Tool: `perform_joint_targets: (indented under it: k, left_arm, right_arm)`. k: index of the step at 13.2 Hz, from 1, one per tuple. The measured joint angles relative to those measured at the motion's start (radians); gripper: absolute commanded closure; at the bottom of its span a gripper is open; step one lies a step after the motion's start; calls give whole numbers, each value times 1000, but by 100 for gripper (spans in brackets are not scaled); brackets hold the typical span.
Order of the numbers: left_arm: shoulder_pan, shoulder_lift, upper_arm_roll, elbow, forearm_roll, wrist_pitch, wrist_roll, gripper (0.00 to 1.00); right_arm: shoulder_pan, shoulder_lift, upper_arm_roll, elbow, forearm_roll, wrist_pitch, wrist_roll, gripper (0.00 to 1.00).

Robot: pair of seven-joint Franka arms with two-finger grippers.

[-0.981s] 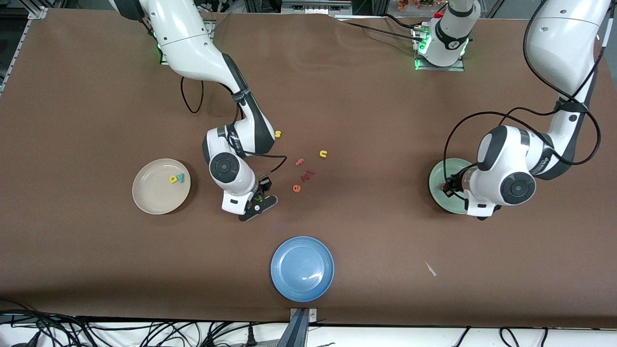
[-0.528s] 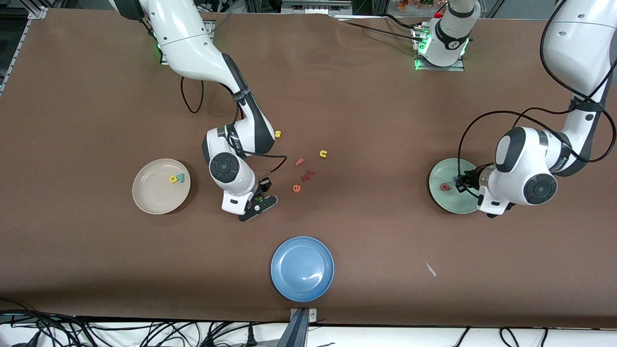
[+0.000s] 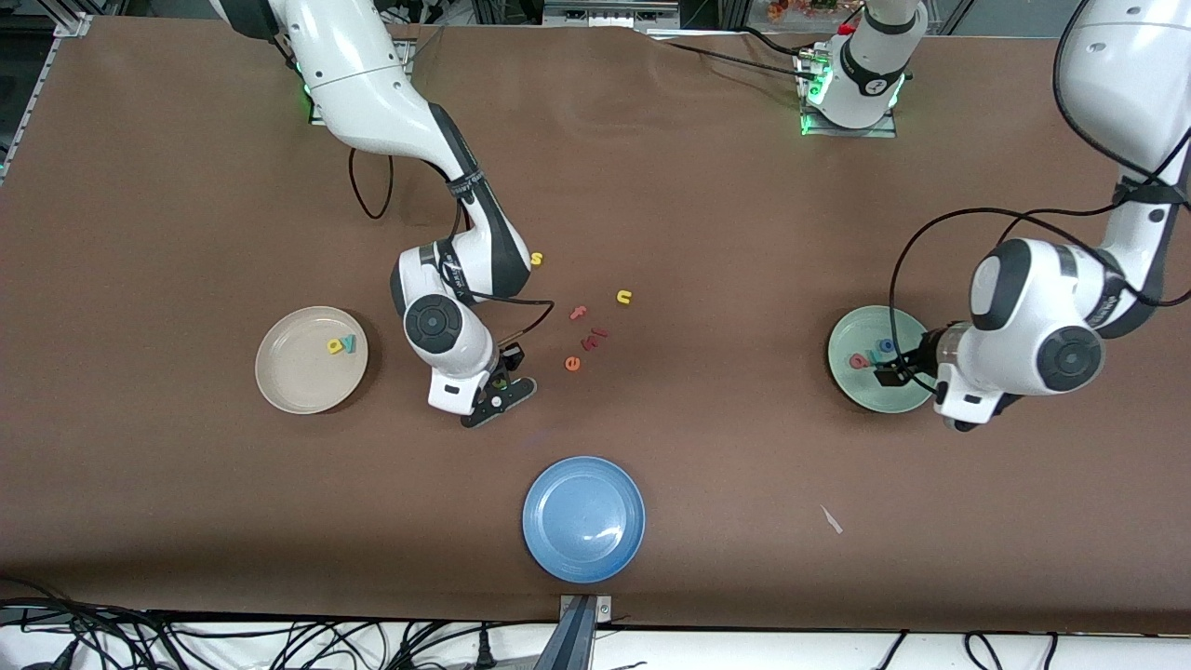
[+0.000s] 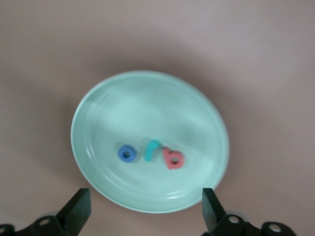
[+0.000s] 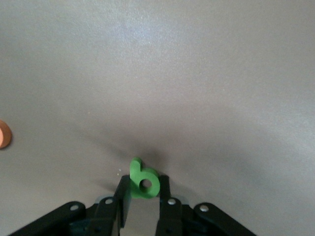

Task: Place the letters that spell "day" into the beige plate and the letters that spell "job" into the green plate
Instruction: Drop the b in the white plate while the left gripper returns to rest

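Mid-frame in the front view, loose letters sit by the right gripper, clamped on the green "d", seen only by its wrist camera. Beige plate holds "a" and "y". Left gripper, spread wide and empty, hangs over the green plate holding "o", "j", "b". Blue plate lower centre.

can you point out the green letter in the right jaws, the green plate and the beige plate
green letter (image 5: pixel 143 184), right wrist view, on its rounded body between the jaws
green plate (image 4: pixel 147 105), left wrist view, on its bare inner floor
beige plate (image 3: pixel 298 377), front view, on its bare inner floor
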Motion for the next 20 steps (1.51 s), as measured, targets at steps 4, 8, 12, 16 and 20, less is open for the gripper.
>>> perform_joint_targets:
  k: [4, 8, 12, 16, 20]
  left_arm:
    - [-1, -31, -20, 182, 0, -129, 245, 1]
    - [6, -39, -14, 347, 4, -185, 546, 1]
    - [4, -105, -24, 382, 15, -209, 678, 0]
    - [-3, -167, -27, 383, 1, -256, 714, 0]
    - [-5, -194, -53, 385, -27, -268, 717, 0]
  right_arm:
    - [-4, -25, -48, 19, 8, -135, 6, 87]
    - [-19, -111, -117, -41, 8, -222, 6, 87]
    - [-21, -230, -160, -223, -21, -166, -3, 88]
    - [-20, -321, -218, -434, -49, -3, -49, 88]
    - [-23, -357, -333, -510, -50, 33, -198, 7]
